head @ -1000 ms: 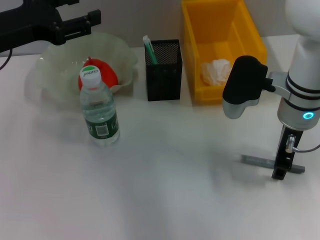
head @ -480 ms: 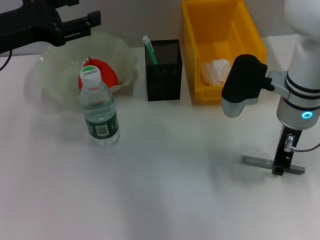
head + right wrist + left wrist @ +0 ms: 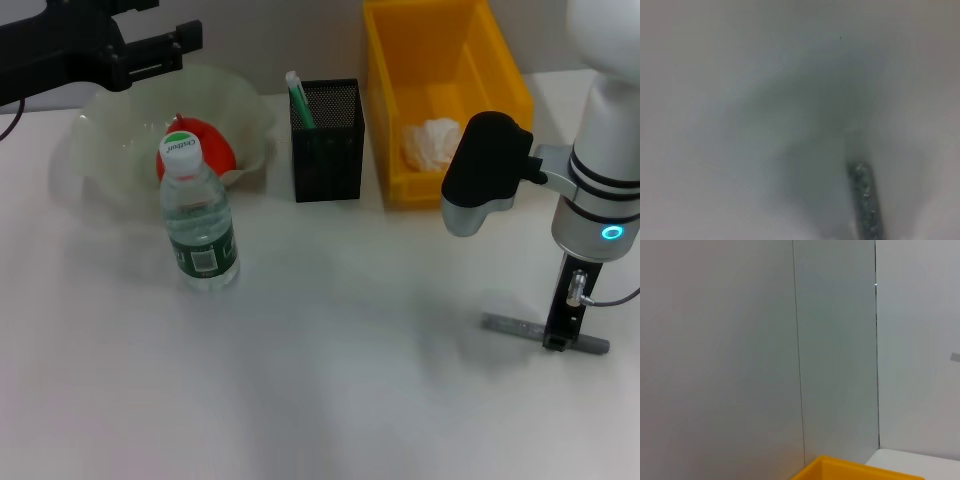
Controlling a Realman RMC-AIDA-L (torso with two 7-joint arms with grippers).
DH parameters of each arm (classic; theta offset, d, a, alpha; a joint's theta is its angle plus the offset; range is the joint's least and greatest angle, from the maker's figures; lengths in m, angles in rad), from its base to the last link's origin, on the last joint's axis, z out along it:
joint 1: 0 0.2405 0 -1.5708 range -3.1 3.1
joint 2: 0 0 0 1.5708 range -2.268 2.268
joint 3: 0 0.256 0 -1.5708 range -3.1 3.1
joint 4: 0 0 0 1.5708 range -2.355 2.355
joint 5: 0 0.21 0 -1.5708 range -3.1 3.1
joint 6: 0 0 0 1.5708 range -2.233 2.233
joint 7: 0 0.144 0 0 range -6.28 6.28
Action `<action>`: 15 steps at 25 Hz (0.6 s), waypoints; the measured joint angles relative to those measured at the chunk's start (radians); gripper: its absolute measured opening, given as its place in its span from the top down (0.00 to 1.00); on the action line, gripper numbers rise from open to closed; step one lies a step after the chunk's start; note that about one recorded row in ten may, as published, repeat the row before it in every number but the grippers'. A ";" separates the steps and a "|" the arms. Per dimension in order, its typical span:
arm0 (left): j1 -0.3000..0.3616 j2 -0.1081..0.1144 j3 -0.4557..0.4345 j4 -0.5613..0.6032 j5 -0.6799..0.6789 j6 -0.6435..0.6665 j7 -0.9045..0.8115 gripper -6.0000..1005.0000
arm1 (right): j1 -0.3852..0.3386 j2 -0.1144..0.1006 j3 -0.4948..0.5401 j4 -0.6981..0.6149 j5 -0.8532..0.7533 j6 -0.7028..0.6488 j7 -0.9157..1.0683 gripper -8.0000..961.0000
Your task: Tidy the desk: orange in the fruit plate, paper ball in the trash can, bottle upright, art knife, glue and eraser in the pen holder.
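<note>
Slim grey art knife (image 3: 520, 327) under right claw (image 3: 557, 342)

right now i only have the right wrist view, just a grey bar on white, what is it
observer: the knife, flat on the table; the right gripper is down over its middle
operator: where's the pen holder
observer: the holder stands farther back and to the left, beside the yellow bin
operator: anything in it
observer: one green and white stick, leaning in its left corner
operator: left arm in the way
observer: no, the left gripper is at the far back left, above the plate
</note>
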 joint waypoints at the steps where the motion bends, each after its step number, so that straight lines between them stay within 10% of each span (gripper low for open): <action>1: 0.000 0.000 0.000 0.000 0.000 0.000 0.000 0.28 | 0.001 0.000 0.003 0.000 0.000 0.000 0.000 0.71; 15: 0.004 0.000 0.000 0.002 0.000 0.004 0.001 0.28 | -0.035 0.000 0.032 -0.112 0.054 -0.017 0.004 0.84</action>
